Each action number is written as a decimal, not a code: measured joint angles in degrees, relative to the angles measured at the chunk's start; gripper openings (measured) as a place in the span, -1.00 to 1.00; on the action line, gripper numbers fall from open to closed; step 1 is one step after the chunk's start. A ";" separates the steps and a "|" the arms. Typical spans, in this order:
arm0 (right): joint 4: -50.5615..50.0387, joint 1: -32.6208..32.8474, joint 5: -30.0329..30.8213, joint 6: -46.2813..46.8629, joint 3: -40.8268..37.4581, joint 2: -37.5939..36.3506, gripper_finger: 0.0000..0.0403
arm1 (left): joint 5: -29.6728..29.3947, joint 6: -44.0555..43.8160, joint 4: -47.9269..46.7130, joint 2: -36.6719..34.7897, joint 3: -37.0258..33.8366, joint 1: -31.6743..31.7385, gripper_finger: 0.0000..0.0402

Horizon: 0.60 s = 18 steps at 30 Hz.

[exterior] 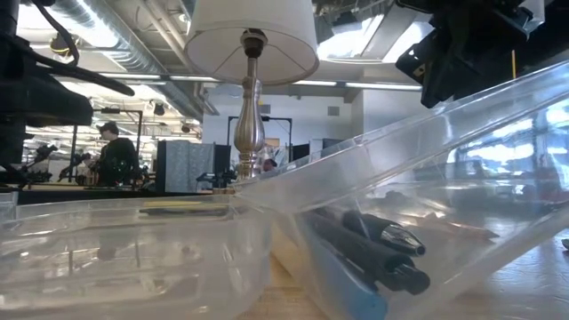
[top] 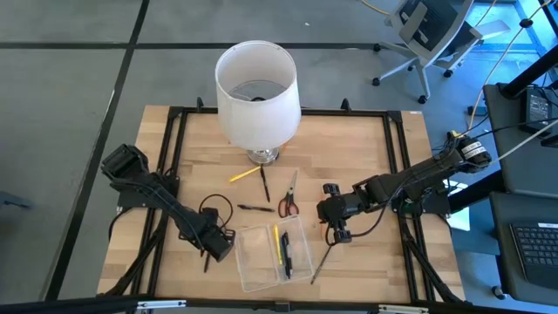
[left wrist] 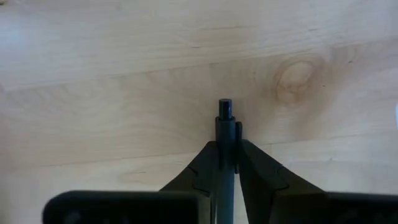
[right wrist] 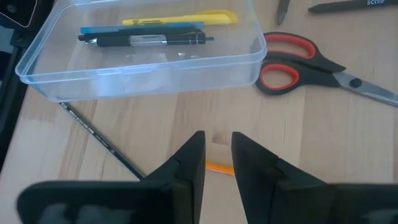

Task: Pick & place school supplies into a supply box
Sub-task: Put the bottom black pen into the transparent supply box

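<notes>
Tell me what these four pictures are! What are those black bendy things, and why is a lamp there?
The black things are two robot arms at a wooden table. Each ends in a two-finger gripper. One picture looks down from above, one peeks across the table at table height, and two come from small cameras on the arms' wrists.

On the table stand a white lamp and a clear box with a yellow, a blue and a black pen already inside. Red scissors and more pens and pencils lie around it.

The left gripper is pinching a black pen. The right gripper hangs empty beside the box, over something small and orange on the wood. The job is putting everything into the box.
</notes>
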 joint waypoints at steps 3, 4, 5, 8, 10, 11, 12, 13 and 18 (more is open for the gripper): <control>0.00 0.00 -0.04 0.16 0.00 0.00 -0.59 | -0.08 0.08 0.13 -1.95 -0.24 -0.10 -0.81; -0.04 0.00 -0.04 0.18 0.06 0.00 -0.59 | -0.37 0.36 -0.15 -2.73 -0.38 -0.12 -0.81; 0.00 0.00 -0.04 0.18 0.13 0.00 -0.59 | -1.25 0.88 -0.68 -3.87 -0.39 -0.22 -0.81; 1.76 0.00 -0.03 0.12 0.15 0.00 -0.59 | -5.74 2.39 -0.39 -7.44 -0.24 -0.45 -0.83; 3.61 0.00 -0.02 0.09 0.20 0.02 -0.59 | -9.31 3.45 -0.29 -9.75 -0.26 -0.44 -0.83; 4.56 0.00 -0.03 0.08 0.22 0.02 -0.59 | -11.30 4.13 0.10 -10.96 -0.26 -0.44 -0.83; 5.40 0.00 -0.02 0.06 0.24 0.02 -0.59 | -13.48 5.01 0.68 -12.14 -0.26 -0.44 -0.82; 6.40 0.00 -0.02 0.07 0.24 0.02 -0.59 | -15.88 6.00 1.18 -13.22 -0.26 -0.44 -0.82; 13.99 0.00 -0.02 0.04 0.24 0.02 -0.59 | -30.02 17.22 7.55 -17.39 -0.22 -0.38 -0.82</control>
